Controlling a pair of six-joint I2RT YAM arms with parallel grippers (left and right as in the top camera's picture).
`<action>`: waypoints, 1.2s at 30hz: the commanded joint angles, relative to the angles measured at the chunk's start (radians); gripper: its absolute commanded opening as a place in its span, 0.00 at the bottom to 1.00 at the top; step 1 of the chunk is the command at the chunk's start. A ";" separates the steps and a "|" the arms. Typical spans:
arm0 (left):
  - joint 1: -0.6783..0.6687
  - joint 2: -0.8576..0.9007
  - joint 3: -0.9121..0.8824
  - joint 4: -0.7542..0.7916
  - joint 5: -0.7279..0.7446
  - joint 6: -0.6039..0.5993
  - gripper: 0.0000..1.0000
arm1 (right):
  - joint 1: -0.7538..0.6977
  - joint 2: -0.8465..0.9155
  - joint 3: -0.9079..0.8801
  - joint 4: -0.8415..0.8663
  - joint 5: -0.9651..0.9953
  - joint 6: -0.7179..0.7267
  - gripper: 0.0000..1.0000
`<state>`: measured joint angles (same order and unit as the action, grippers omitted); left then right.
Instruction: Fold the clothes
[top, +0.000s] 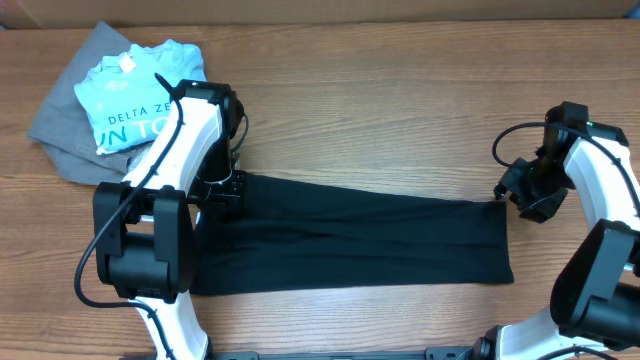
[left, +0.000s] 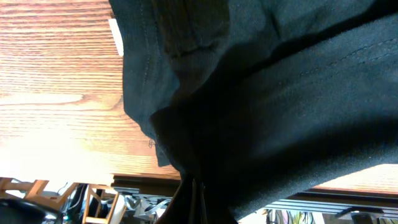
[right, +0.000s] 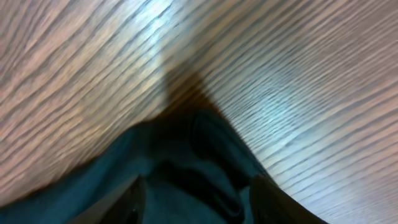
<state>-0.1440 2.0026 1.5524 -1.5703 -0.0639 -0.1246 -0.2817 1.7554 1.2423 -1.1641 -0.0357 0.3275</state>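
Observation:
The clothes, a black T-shirt (top: 350, 235), lie as a long band across the wooden table (top: 400, 100). My left gripper (top: 225, 185) is at the band's left end, shut on a bunch of the black fabric (left: 280, 93), which hangs over the left wrist view; the pinched jaws (left: 196, 199) are mostly buried in cloth. A small white tag (left: 116, 36) shows at the fabric's edge. At the band's upper right corner, my right gripper (top: 510, 195) is open. Its fingers (right: 134, 199) stand apart on either side of a slack hump of black fabric (right: 186, 180), not pinching it.
A light blue T-shirt with white lettering (top: 140, 95) lies on a grey garment (top: 65, 130) at the back left, just behind the left arm. The table's front edge runs close below the black shirt.

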 joint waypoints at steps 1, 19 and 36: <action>0.000 -0.035 -0.004 0.006 0.012 -0.002 0.04 | 0.013 0.009 -0.027 0.016 -0.050 -0.027 0.52; 0.000 -0.035 -0.004 0.024 0.012 -0.002 0.05 | 0.067 0.009 -0.148 0.090 -0.078 -0.043 0.26; 0.007 -0.035 0.020 0.106 -0.018 -0.002 0.04 | 0.050 -0.016 0.051 0.124 -0.093 -0.036 0.04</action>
<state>-0.1440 2.0026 1.5509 -1.4937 -0.0608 -0.1242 -0.2268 1.7607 1.2480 -1.0985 -0.1158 0.2874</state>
